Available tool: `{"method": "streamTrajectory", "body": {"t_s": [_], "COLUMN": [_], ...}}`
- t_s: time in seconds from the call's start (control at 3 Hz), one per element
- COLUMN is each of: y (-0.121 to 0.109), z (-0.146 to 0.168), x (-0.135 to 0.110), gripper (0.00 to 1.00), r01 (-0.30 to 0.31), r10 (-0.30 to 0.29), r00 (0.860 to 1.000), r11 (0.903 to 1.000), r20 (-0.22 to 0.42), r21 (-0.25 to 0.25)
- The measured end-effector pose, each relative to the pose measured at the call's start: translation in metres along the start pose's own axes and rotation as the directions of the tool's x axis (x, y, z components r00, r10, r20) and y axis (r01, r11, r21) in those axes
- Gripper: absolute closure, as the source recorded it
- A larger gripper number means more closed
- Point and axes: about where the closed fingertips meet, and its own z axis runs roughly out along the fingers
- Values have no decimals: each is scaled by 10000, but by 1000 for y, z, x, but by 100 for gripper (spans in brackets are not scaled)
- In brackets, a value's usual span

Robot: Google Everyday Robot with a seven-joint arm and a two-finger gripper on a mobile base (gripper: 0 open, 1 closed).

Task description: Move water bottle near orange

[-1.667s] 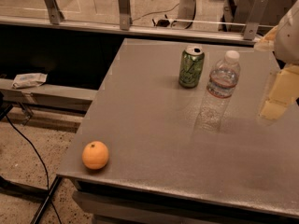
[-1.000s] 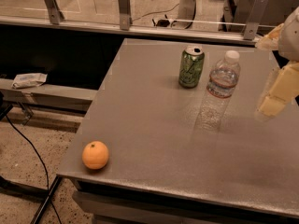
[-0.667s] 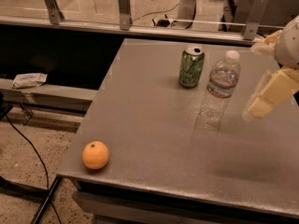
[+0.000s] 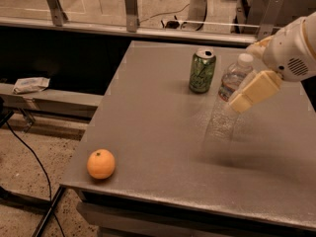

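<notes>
The water bottle [image 4: 220, 120] stands upright on the grey table [image 4: 158, 132], right of centre, with its white cap just below the arm. The orange [image 4: 101, 164] lies at the table's front left corner, far from the bottle. My gripper [image 4: 243, 78] reaches in from the right at the bottle's upper part. It is open, with one beige finger [image 4: 253, 92] in front of the bottle's shoulder and the other showing behind the cap. I cannot tell whether a finger touches the bottle.
A green soda can [image 4: 202, 71] stands just left of the bottle, towards the back. The table's left and front edges drop to the floor, where a cable [image 4: 29, 157] runs. A railing and glass panel [image 4: 131, 9] lie behind the table.
My gripper has moved left from the table's right side and now overlaps the bottle's top. The bottle, can and orange have not moved.
</notes>
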Motion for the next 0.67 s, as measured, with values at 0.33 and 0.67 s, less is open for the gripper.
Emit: {"method": "streamTrajectory", "body": {"t_s": [0.33,0.67], "y": [-6,-12], "z": [19,25], "x": [-5,8], "gripper": [23,47], "r01": [-343,-912], "r10": [347,915], "r00": [9990,9953], "r11": [9993,9958], "r20": [294,304], "r21": [-127,-112]}}
